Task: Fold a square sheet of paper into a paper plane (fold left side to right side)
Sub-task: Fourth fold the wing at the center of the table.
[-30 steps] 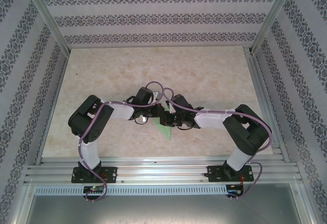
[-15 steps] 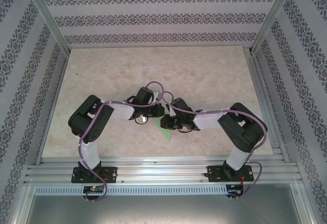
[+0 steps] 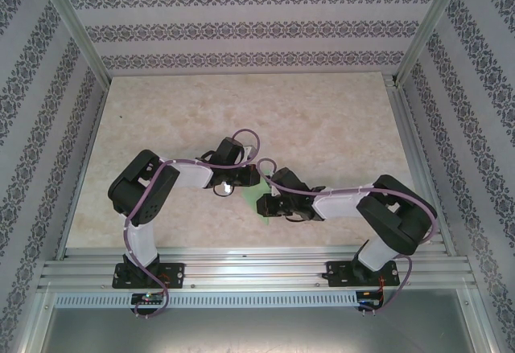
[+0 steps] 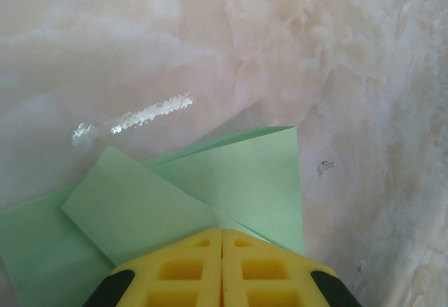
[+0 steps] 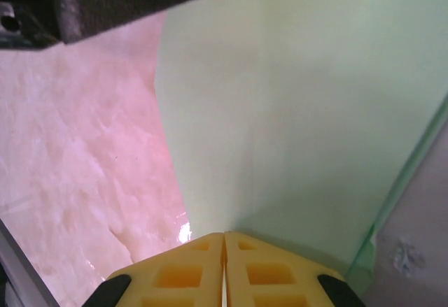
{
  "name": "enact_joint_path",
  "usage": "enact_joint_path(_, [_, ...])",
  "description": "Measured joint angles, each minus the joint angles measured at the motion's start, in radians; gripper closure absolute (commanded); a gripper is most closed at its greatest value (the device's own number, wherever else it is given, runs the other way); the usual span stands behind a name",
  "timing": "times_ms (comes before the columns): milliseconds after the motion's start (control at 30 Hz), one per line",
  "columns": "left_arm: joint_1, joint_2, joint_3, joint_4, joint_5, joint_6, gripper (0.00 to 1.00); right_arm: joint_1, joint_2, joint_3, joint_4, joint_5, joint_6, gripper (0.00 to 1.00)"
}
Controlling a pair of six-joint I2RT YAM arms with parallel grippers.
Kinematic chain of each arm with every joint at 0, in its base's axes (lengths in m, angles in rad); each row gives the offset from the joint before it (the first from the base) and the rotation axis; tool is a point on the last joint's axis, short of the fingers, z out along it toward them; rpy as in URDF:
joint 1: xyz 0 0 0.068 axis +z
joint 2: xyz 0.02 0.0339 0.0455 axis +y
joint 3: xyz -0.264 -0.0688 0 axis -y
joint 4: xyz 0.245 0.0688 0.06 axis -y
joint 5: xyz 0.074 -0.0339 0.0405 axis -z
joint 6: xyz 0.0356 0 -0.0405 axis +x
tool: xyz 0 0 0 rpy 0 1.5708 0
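Resting the left gripper (image 4: 222, 240), shut tight, on the square sheet of paper (image 4: 238, 174), with green folded flaps right under its tips and spreading out ahead. Holding the right gripper (image 5: 224, 240) shut too, tips touching the near edge of a big green flap just ahead; hard to tell if pinching it. Paper lying between both grippers, long side running near to far. Right gripper closer to the loose flap, so probably the one to carry it across, with the left pinning the rest down.

Left gripper (image 4: 222, 231), right gripper (image 5: 224, 234): jaws closed, angled down, close together.
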Motion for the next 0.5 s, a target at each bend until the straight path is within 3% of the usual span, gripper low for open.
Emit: enact_joint_path(500, [-0.004, 0.005, 0.012, -0.022, 0.012, 0.004, 0.93, 0.061, -0.142, -0.095, -0.081, 0.025, 0.056, 0.89])
